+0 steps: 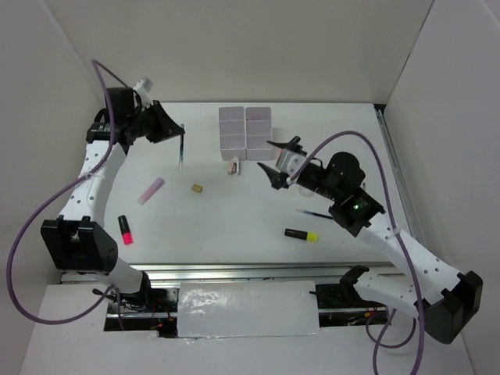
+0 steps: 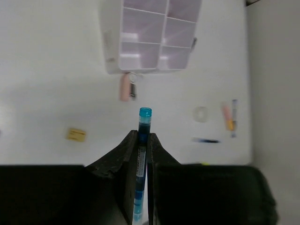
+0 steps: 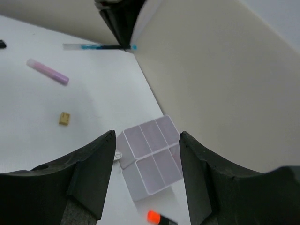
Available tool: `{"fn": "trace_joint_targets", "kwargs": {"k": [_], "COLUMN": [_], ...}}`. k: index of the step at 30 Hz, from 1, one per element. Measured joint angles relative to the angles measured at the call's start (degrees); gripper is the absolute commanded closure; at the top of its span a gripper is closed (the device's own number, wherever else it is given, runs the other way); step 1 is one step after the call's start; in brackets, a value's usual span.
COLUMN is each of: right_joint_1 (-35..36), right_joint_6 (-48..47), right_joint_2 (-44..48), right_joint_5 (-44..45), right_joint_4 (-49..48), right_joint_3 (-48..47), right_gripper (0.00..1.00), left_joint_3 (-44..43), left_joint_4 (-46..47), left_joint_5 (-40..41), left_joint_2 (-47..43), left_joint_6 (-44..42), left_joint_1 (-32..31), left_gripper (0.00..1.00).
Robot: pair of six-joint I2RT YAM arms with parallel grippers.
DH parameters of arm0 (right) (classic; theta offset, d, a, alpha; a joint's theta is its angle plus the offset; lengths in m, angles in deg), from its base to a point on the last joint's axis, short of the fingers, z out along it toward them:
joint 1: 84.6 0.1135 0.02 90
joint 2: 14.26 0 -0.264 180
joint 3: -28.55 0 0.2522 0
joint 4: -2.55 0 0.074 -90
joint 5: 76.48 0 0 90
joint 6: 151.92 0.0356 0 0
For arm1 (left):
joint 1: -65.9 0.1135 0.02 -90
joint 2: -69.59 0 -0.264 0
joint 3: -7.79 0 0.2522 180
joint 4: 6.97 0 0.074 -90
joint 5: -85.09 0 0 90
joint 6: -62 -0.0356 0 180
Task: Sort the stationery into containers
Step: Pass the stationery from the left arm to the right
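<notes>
Here the left pincer point(image 2: 143, 136) clamps a blue pen point(image 2: 145, 115), its tail cut off; the right pincer point(image 3: 147, 137) gapes empty

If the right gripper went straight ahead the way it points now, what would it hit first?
Hard to say: the containers sit centred between the right gripper's open fingers in its wrist view, though depth is unclear, and so is whether it would meet them or pass above.

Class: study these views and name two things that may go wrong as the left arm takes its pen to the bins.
1. The left gripper pinches the blue pen in a narrow grip, with its end sticking out past the fingertips; it may swivel, slip, or catch a bin wall.
2. The open right gripper hovers right beside the bins; if both arms head there, they may collide.
</notes>
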Motion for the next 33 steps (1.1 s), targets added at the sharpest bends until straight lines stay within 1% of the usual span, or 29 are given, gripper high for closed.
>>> {"fn": "trace_joint_targets", "kwargs": {"k": [2,3,5,8,11,14,18,23,29,33], "right_joint_1": [4.50,6.54,10.19,13.44,15.91,18.18,19.80,20.31,21.51,21.84], "right_joint_6": [-5.49,-8.41,-13.60,-20.09,-25.51,-29.83,-35.15,-39.54,-42.05,-42.86], "right_joint_2": [0.55,0.44,-0.66,-3.93,-7.93,-11.74,-16.26,-17.53,-18.14,-19.32], "right_joint_5": [0.11,0.26,0.20,-0.68,-2.45,-4.42,-6.40,-7.19,-7.67,-7.80], "right_joint_4": [-2.67,-4.66,-8.55,-12.39,-15.12,-17.14,-17.68,-17.57,-17.64,-17.40], "right_joint_3": [3.54,5.42,8.79,10.93,10.99,10.99,11.15,11.78,11.78,11.76], "right_gripper": [0.36,0.35,0.34,0.34,0.34,0.35,0.35,0.36,0.38,0.42], "left_joint_3": [6.25,9.66,14.60,19.26,22.12,24.09,27.82,29.09,29.16,29.33], "left_joint_4": [2.71,3.82,5.11,5.07,5.51,6.80,8.22,8.98,9.86,9.92], "left_joint_5": [-4.70,-7.32,-11.13,-15.76,-19.71,-21.92,-23.32,-24.11,-24.09,-24.06], "left_joint_2": [-2.86,-3.45,-3.08,-1.84,-1.79,-2.10,-3.89,-4.92,-5.22,-5.31], "left_joint_6": [7.87,12.61,19.15,26.10,30.56,32.96,35.80,38.21,39.82,40.26], "left_joint_1": [1.09,1.66,2.32,1.14,-1.38,-3.19,-3.58,-3.98,-5.86,-7.10], "left_gripper": [1.00,1.00,1.00,1.00,1.00,1.00,1.00,0.99,0.99,0.99]}}
